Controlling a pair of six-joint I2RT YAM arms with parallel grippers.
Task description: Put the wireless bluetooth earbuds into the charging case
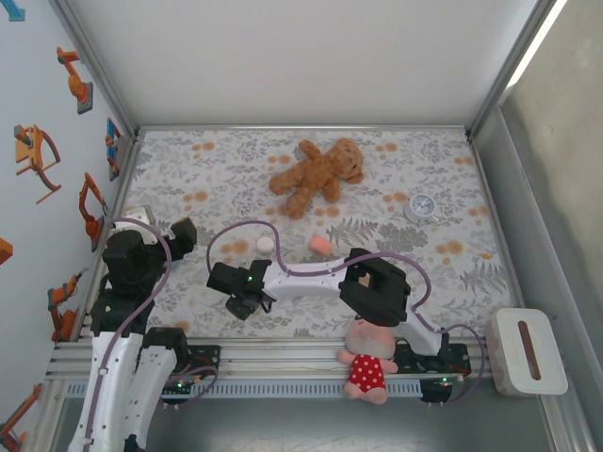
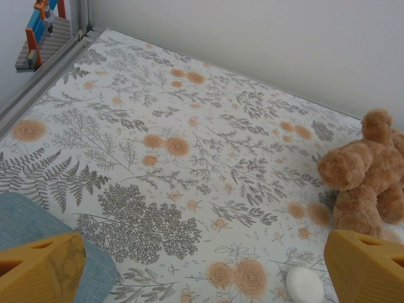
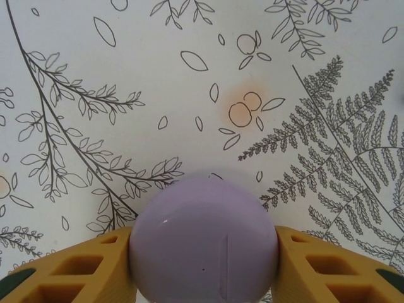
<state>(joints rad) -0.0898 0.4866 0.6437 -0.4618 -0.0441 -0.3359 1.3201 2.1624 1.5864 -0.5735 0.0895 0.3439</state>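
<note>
Between my right fingers [image 3: 82, 271]: one purple piece [image 3: 203, 240], round, smooth, with a short seam line on its face. Both pads lay against its flanks, so I was grasping it. It sat low over the floral cloth [image 3: 126, 63]. I could not tell whether it was lifted, nor whether it was case or earbud.

Beyond my right fingers, further out on the cloth: one white piece [image 1: 266, 243] and one pink piece [image 1: 320, 245], near each other and untouched.

Left fingers [image 2: 38, 268]: spread wide, grasping nothing. The white piece lay just beside the right-hand one, and a plush bear [image 2: 366, 170] sat further off.

Hazards, as I judged them:
- Slip. Flat pads on a rounded, glossy body hold along thin lines only. A squeeze off the widest girth could squirt the piece forward onto the cloth.
- Roll. If it dropped, its round form could carry it away from my reach.
- Seam. If it is a case, pressure across the seam could keep the lid shut or twist it.
- Collision. A careless left approach could knock the white piece aside.
</note>
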